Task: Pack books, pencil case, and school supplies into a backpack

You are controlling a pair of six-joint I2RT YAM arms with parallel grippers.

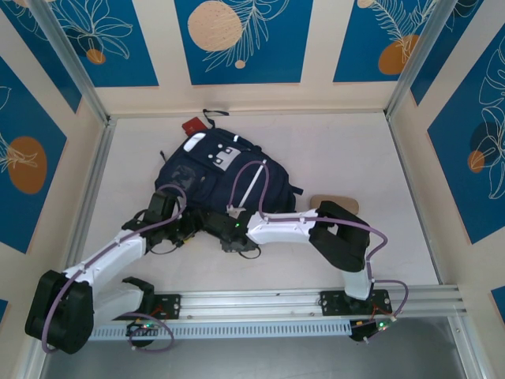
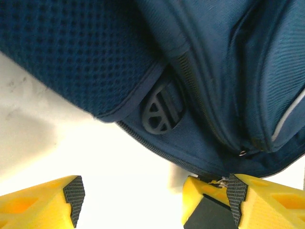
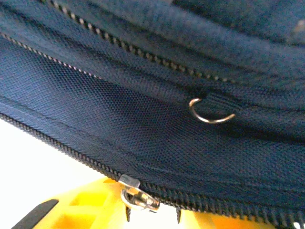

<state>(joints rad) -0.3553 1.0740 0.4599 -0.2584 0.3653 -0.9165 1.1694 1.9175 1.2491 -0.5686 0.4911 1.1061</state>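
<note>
The navy backpack (image 1: 213, 178) lies flat mid-table, its white-grey patches at the far end. Both grippers meet at its near edge. My left gripper (image 1: 188, 227) is open wide (image 2: 152, 193); bare table and a yellow fingertip of my right gripper show between its black pads (image 2: 74, 193), just short of the backpack's zipper line (image 2: 157, 150). My right gripper (image 1: 234, 237) sits under the same zipper; its yellow fingers (image 3: 81, 207) stand narrowly apart (image 3: 152, 218). The silver zipper pull (image 3: 138, 196) hangs in that gap against the left finger. The books are out of view.
A flat tan oval thing (image 1: 335, 204) lies on the table right of the backpack, behind my right arm's elbow. A small red thing (image 1: 192, 126) sits at the backpack's far end. Metal rails (image 1: 95, 181) and walls fence the table.
</note>
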